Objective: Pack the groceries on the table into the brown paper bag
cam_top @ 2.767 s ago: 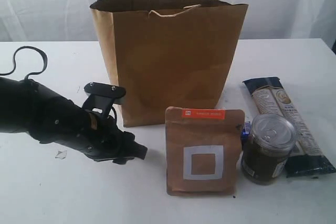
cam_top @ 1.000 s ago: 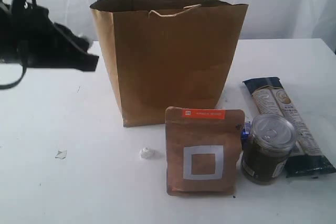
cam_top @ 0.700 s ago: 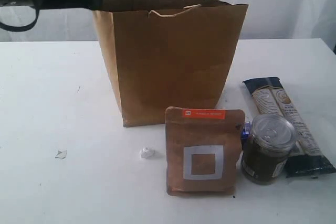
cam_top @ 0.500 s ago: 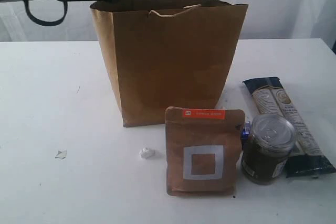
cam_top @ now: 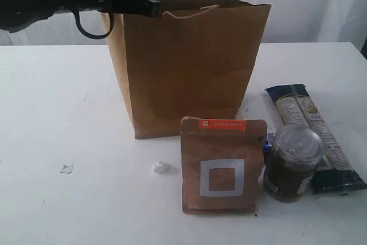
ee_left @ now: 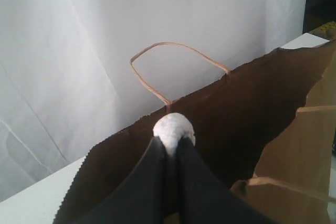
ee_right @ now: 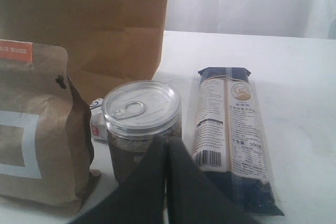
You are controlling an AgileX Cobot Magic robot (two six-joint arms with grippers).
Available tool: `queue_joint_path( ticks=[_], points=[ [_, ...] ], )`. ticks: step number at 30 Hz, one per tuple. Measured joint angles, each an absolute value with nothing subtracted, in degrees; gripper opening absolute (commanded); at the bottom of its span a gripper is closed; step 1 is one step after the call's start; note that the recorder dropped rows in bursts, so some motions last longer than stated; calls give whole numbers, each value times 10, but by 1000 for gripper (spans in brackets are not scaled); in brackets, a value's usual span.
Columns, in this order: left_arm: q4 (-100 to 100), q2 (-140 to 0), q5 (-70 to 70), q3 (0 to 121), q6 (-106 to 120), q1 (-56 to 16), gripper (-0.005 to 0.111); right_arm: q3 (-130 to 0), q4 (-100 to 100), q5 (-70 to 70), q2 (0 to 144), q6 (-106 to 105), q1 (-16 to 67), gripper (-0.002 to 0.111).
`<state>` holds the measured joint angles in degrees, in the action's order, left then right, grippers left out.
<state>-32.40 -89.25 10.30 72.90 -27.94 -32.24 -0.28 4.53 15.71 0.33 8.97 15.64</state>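
The left gripper pinches a white ball tight at the top rim of the bag. The bag stands near the table's back edge. The right gripper is closed and empty, by the jar, near the front right corner.

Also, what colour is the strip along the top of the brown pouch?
Orange. The strip on the pouch shows best in the exterior view.

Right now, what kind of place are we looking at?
Probably a staged robot test bench, not a shop or kitchen: plain white table, white cloth backdrop, and a pouch, jar and packet laid out by a brown paper bag.
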Motion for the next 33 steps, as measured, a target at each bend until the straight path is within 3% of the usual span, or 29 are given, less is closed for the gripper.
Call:
queue_joint_path(
  ticks=[16, 19, 27, 33],
  points=[
    [-327, -898, 103, 730, -279, -322, 0, -3, 45, 157, 3, 99, 156, 0],
    [-327, -898, 103, 730, -279, -321, 11, -3, 45, 157, 3, 100, 156, 0],
    [-328, -898, 103, 730, -279, -321, 59, -3, 45, 157, 3, 100, 156, 0],
    [-328, -898, 107, 730, -279, -321, 65, -3, 45, 157, 3, 100, 156, 0]
  ],
)
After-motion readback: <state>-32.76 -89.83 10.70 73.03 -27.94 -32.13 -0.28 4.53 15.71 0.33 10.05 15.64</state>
